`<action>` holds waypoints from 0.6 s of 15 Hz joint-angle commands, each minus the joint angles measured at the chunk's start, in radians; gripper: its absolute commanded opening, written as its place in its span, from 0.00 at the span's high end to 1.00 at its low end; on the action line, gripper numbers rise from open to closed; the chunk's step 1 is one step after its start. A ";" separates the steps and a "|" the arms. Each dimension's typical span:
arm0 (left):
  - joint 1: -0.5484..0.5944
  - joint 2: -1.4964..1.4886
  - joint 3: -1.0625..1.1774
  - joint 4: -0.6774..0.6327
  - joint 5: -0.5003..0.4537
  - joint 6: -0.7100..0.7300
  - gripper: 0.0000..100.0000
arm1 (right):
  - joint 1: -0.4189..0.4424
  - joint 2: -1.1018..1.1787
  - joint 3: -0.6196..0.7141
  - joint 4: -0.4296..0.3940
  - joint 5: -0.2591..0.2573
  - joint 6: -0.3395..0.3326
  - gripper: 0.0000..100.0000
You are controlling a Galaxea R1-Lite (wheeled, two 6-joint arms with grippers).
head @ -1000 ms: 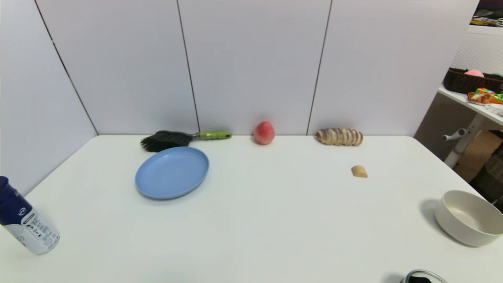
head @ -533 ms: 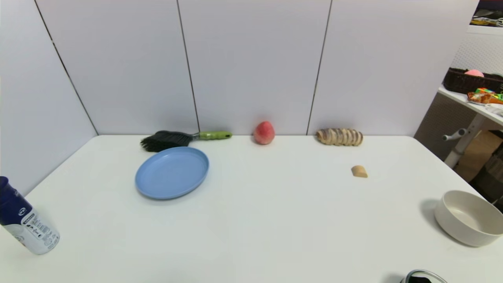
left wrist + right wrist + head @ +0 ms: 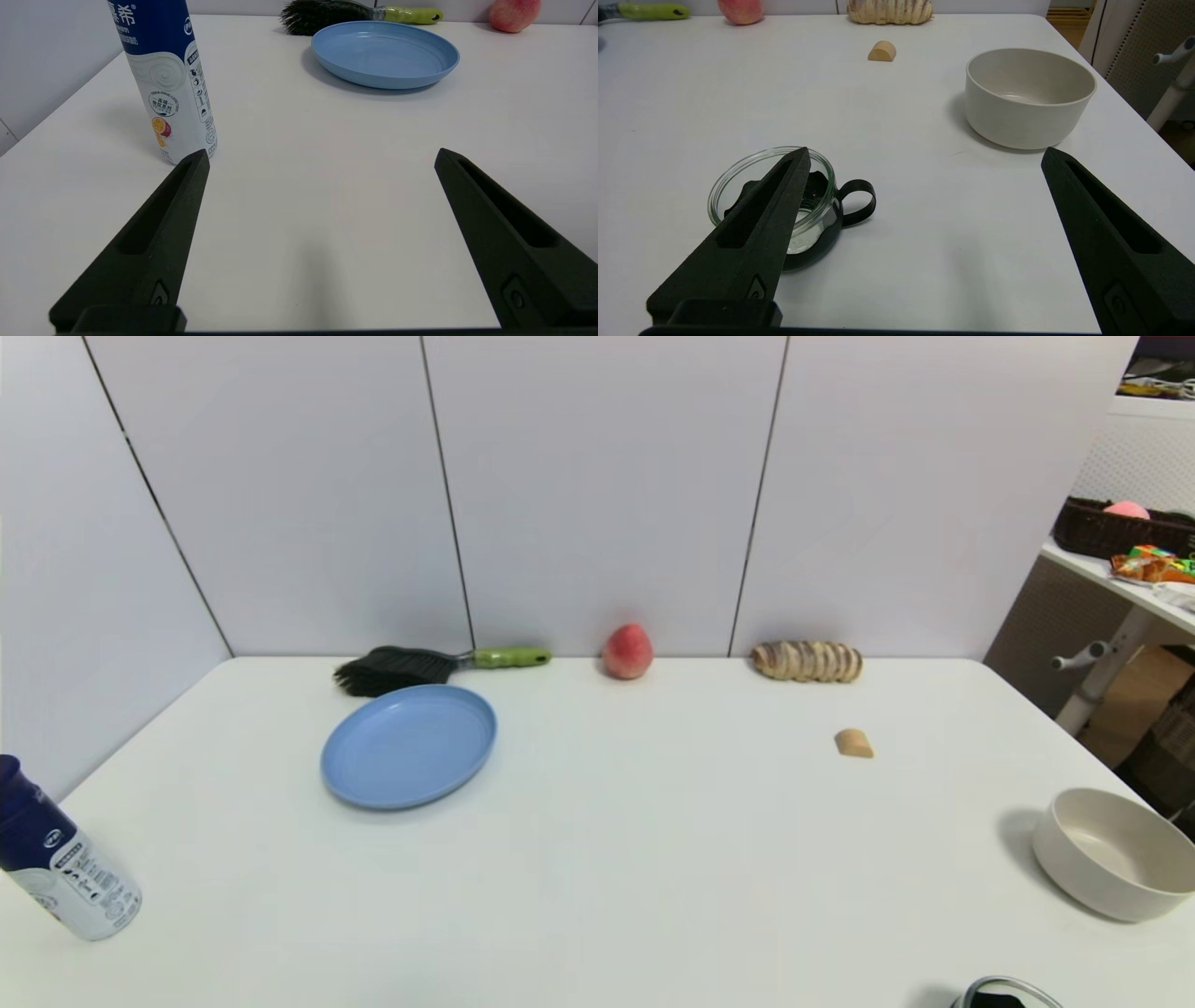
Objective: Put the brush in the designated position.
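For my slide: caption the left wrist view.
Open left claw low over the table, bottle beside it, blue plate and brush beyond.

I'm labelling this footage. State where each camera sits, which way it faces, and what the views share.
Head view: from above, facing the back wall across the table; no arm shows.
Left wrist view: low behind the left gripper, jaws apart, facing the brush.
Right wrist view: behind the right gripper, jaws apart, facing the bowl.
Shared: all show the brush's green handle.

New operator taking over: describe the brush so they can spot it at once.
Look along the table's far edge, where it meets the wall. Left of the peach and just behind the blue plate lies the brush. Alone among its neighbours, it has a fan of dark bristles and a lime-green handle.
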 commanded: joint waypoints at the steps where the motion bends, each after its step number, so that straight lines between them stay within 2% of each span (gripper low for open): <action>1: 0.000 0.002 0.000 -0.001 0.000 0.000 0.00 | 0.002 0.001 0.002 0.000 0.000 0.000 0.00; 9: 0.000 0.002 0.000 -0.001 0.000 0.000 0.00 | 0.000 0.001 0.002 0.000 0.000 0.000 0.00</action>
